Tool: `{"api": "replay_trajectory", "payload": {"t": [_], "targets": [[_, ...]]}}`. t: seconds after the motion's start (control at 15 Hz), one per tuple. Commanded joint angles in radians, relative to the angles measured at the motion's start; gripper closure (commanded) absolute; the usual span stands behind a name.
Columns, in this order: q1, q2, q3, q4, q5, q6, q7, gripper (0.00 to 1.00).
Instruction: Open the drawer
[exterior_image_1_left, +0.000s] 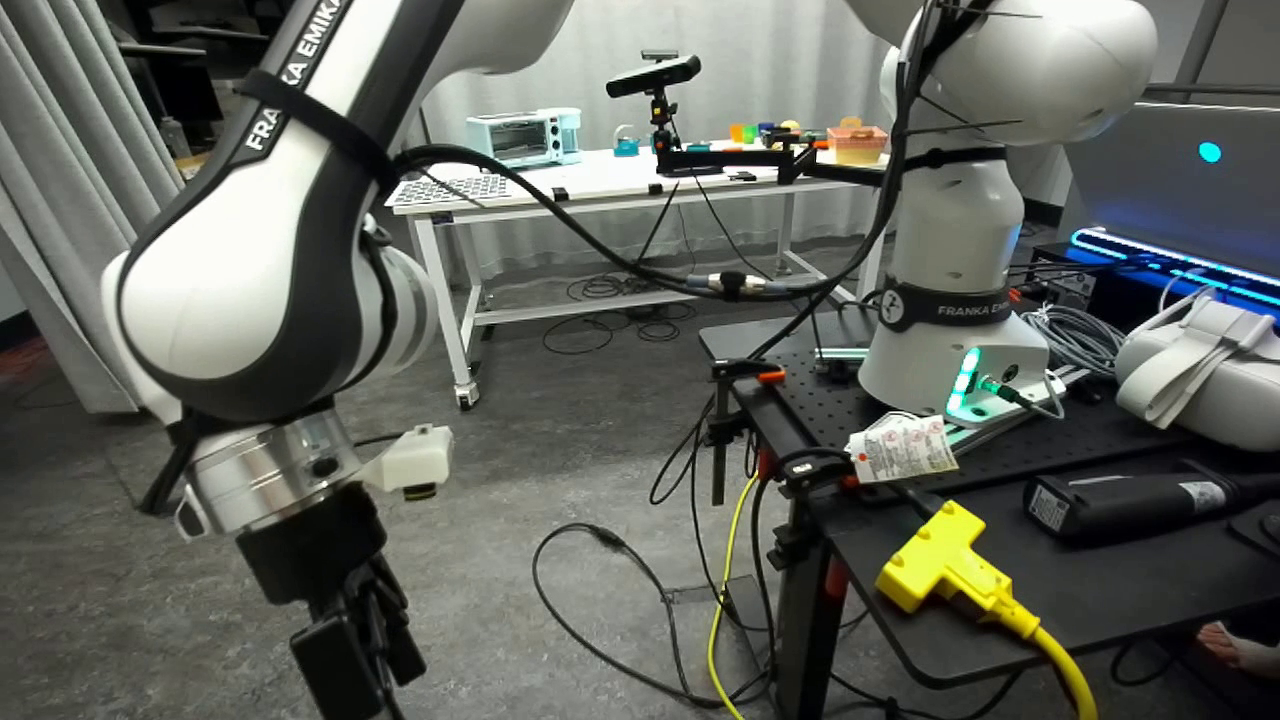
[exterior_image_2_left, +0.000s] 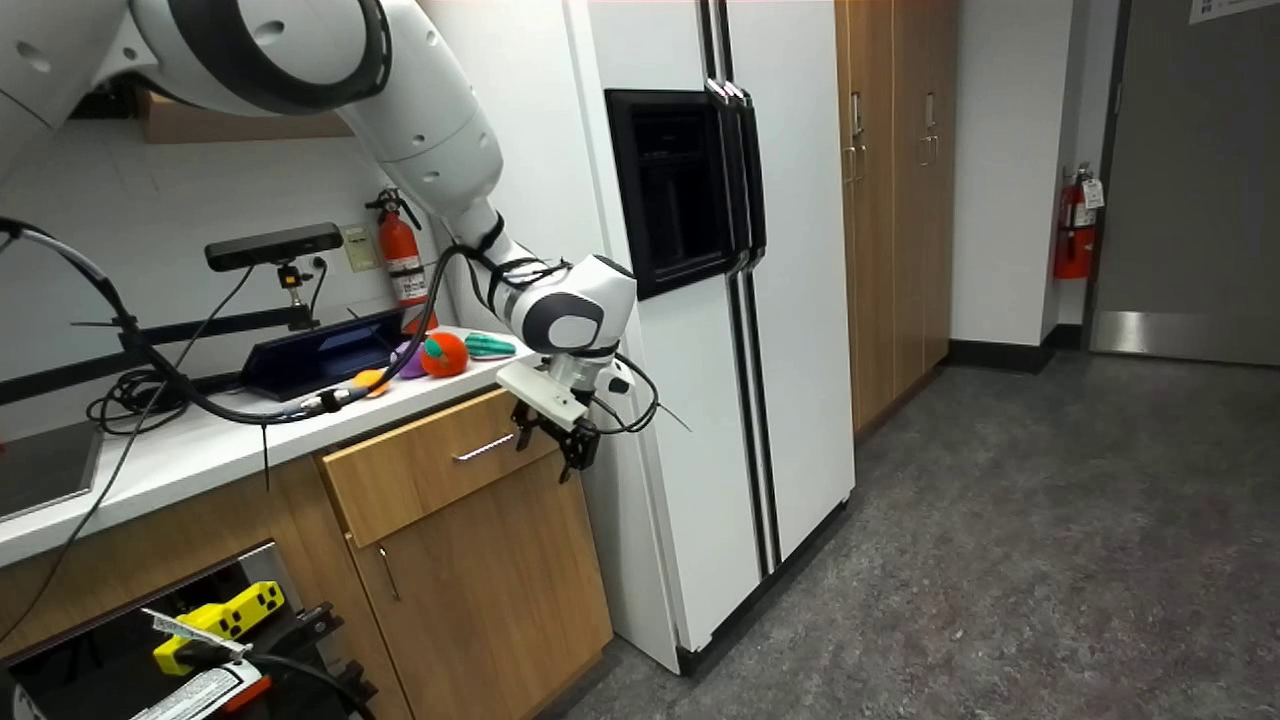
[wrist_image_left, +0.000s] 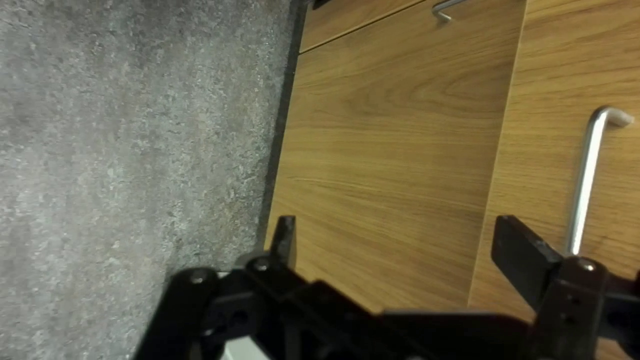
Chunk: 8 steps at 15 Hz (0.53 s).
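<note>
While your wrist view shows the tool (wrist_image_left: 400, 245) spread wide, holding nothing, near the drawer (wrist_image_left: 545, 125), only an exterior view shows the red ball (exterior_image_2_left: 450, 358) on the table (exterior_image_2_left: 215, 440).

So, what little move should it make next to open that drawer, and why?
Probably shift the hand sideways, toward the silver handle of the drawer. In the wrist view its fingers stand open, but the handle lies outside their gap, to the right, so closing now would likely miss it.
</note>
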Motion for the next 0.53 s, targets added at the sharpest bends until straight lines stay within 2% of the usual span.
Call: {"api": "replay_trajectory", "payload": {"t": [0.0, 0.27, 0.33, 0.4, 0.47], "targets": [[-0.015, -0.128, -0.029, -0.131, 0.010, 0.044, 0.004, 0.00], [0.005, -0.264, -0.036, -0.231, -0.004, 0.087, 0.006, 0.00], [0.011, -0.298, -0.030, -0.250, -0.002, 0.096, 0.000, 0.08], [0.019, -0.326, -0.026, -0.264, -0.002, 0.100, -0.003, 0.26], [0.030, -0.354, -0.021, -0.275, -0.003, 0.103, -0.010, 0.35]]}}
